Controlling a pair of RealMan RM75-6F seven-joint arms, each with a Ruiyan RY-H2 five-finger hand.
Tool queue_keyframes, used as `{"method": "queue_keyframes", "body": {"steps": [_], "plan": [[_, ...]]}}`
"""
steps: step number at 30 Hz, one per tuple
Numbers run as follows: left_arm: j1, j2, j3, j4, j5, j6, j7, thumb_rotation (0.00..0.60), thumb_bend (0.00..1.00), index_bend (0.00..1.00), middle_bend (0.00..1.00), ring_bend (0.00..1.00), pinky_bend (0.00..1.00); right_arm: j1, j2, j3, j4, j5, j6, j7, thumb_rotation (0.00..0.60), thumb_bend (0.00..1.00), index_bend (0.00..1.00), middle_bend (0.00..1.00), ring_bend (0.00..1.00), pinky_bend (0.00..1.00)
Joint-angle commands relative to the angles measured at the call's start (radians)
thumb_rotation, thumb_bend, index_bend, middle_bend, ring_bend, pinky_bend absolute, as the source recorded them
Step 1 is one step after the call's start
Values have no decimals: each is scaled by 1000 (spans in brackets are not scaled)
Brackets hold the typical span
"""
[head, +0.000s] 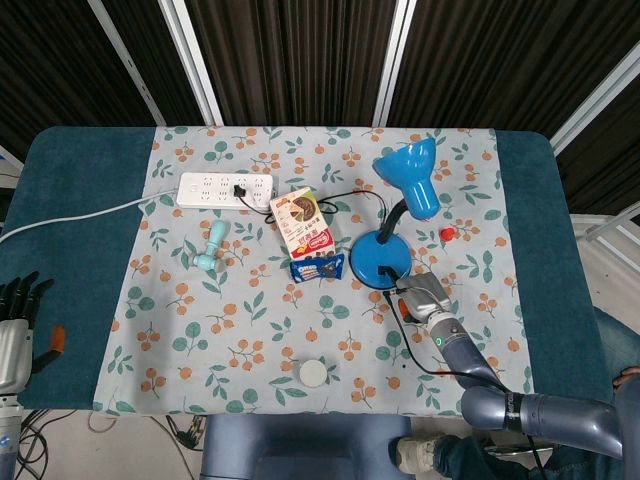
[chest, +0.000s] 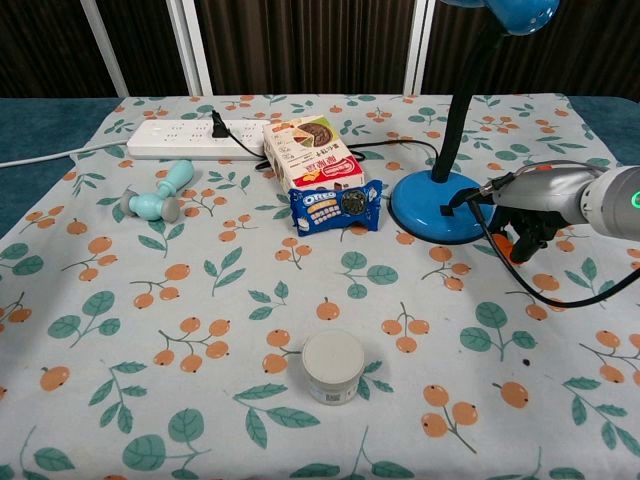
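My right hand (head: 422, 295) (chest: 535, 198) lies at the near right rim of the blue desk lamp's round base (head: 380, 258) (chest: 432, 208). Its dark fingers curl under, and one fingertip (chest: 468, 197) reaches out and touches the base's edge. My own black cable (chest: 520, 275) loops from this hand back along its arm. The lamp's shade (head: 412, 180) leans to the back right. My left hand (head: 15, 325) hangs off the table's near left corner, fingers apart and holding nothing; the chest view does not show it.
A white power strip (head: 225, 189) (chest: 195, 140) with a plug in it lies at the back left. A biscuit box (head: 301, 223) (chest: 312, 152) and an Oreo pack (head: 316, 267) (chest: 335, 206) sit left of the lamp. A teal object (head: 210, 247) (chest: 158, 195), a white jar (head: 314, 373) (chest: 333, 366) and a small red piece (head: 448, 234) also lie on the cloth.
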Motion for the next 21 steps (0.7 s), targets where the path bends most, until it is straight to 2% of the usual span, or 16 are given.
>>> {"method": "queue_keyframes", "body": {"steps": [1,14,21], "plan": [[0,1,0,-1,-1,0,-1,600,474,141,40,31,49,2,-3,-3,2,1,2,1,600,706,0,648,737,971],[1,0,0,2,0,0,-3,600,474,141,40,31,49,21,-9,-22,4,17,0,-8,600,706,0,648,737,1000],[1,0,-1,1,0,1,-5,600,474,141,40,31,49,71,-3,-38,11,103,-27,-68,600,706,61,647,737,1000]]}}
